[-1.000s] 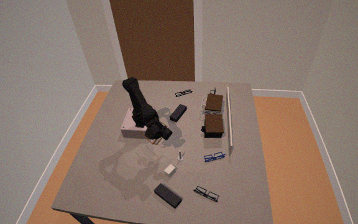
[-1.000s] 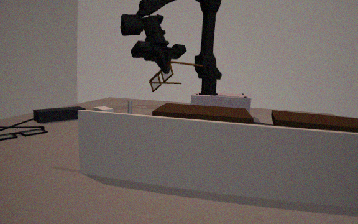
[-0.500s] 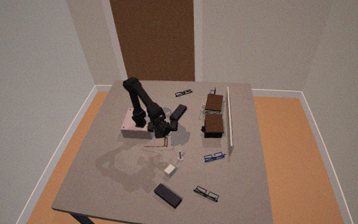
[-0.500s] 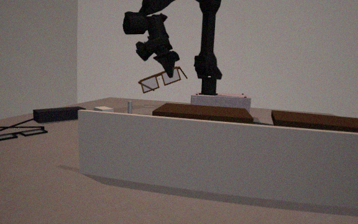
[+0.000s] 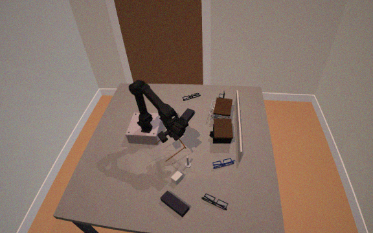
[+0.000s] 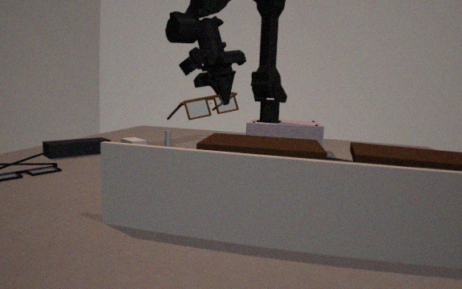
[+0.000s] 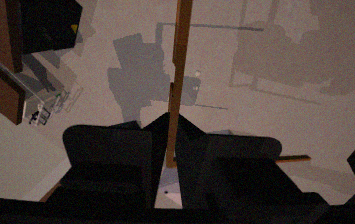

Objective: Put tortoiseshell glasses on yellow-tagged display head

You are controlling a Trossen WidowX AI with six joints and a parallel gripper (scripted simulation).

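Note:
The tortoiseshell glasses (image 5: pixel 175 154) (image 6: pixel 200 117) (image 7: pixel 180 60) hang in the air, tilted, lenses facing the exterior camera and temples spread. My gripper (image 5: pixel 179 138) (image 6: pixel 226 102) (image 7: pixel 171 117) is shut on their frame near one lens, above the table and on the robot's side of the heads. The head with the yellow tag (image 7: pixel 74 28) (image 5: pixel 223 129) (image 6: pixel 261 145) is the black one with a brown top; its front faces the robot. The other head's brown top (image 5: pixel 223 107) (image 6: pixel 419 156) is beside it, farther from the top camera. Both heads' lower parts are hidden in the exterior view.
A white upright panel (image 5: pixel 239 129) (image 6: pixel 295 209) stands behind the heads. Blue glasses (image 5: pixel 223 164), black glasses (image 5: pixel 215 202), a dark case (image 5: pixel 175 203), a white block (image 5: pixel 177 177) and a small post (image 5: pixel 188 160) are nearby. Another dark case (image 5: pixel 190 114) lies by the arm.

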